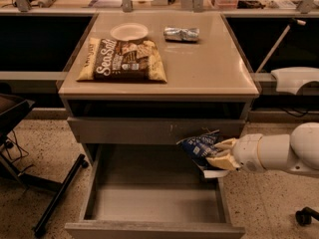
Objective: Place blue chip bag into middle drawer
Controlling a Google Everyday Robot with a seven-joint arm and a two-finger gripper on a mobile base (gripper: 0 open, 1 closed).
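From where I stand, the gripper (219, 153) is at the right side of the cabinet, just under the closed drawer front with pale scratch marks (149, 130). Its two yellowish fingers (223, 162) pinch the blue chip bag (198, 146) by its right end. The rest of the bag sticks out to the left, a little tilted, with the white lettering turned up. I think it is held by the end so that the free part can go over the drawer wall first.

The bag hangs in the air above the right rear corner of the middle drawer (154, 203), close to the right side wall. It does not touch the floor of the drawer. The drawer is pulled far out toward me, which gives a wide opening from above. The white arm (279, 153) comes in from the right, slanting down, probably because the counter (209, 68) overhangs and leaves little room from above.

On the counter lie the brown "Sea Salt" bag (124, 59), a small white plate (129, 32) behind it, and a silver foil packet (181, 33) to the right. All are well apart from the gripper and have no part in this task.

My judgement is that the carrying is nearly done. What remains is to bring the bag more to the left and lower, then let it go.
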